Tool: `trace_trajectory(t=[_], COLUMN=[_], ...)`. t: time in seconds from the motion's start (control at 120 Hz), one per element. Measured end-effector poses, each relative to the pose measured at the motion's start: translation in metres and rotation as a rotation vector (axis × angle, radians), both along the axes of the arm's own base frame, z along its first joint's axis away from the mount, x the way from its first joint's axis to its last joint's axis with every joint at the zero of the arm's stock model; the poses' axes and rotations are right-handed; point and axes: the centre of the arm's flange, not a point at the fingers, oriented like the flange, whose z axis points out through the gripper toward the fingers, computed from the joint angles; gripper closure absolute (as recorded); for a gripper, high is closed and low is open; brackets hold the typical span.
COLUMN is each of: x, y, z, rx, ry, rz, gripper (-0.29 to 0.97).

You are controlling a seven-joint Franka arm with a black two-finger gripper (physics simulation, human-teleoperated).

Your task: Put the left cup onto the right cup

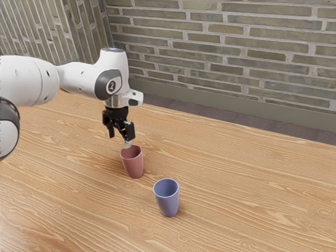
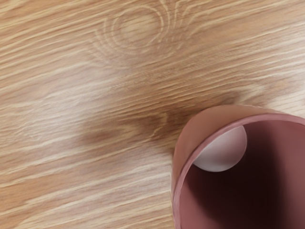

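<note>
Gripper [image 1: 119,137] open over pink cup [image 1: 132,161], nothing held.
Fingers spread just above the rim, one pale tip at the rim's edge. Pink cup sits on the table [image 1: 252,184]; blue cup [image 1: 166,197] is near, at its 4 o'clock. Arm's round emblem [image 1: 112,86] is too small to read. Wrist view adds the pink cup's [image 2: 190,143] interior, with a pale round patch.

A: Where's the gripper [image 1: 122,137]?
B: Right over the pink cup [image 1: 132,163] on the wooden table [image 1: 252,178].
A: The blue cup [image 1: 167,197]?
B: Near the pink cup, toward the exterior view's right, nearer the camera.
</note>
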Motion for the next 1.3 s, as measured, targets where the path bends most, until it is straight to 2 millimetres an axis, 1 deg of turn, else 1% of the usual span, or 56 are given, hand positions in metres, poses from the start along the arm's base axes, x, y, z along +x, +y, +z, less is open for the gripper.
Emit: trace_trajectory(t=[0.575, 0.692, 0.925, 1.3], x=[0.005, 0.005, 0.007, 0.011], y=[0.0, 0.0, -0.005, -0.013], z=[-0.028, -0.03, -0.03, -0.03], rx=[-0.009, -0.01, -0.012, -0.016], ry=[0.022, 0.025, 0.021, 0.017], rz=[0.02, 0.022, 0.017, 0.008], gripper=[0.01, 0.06, 0.18, 0.28])
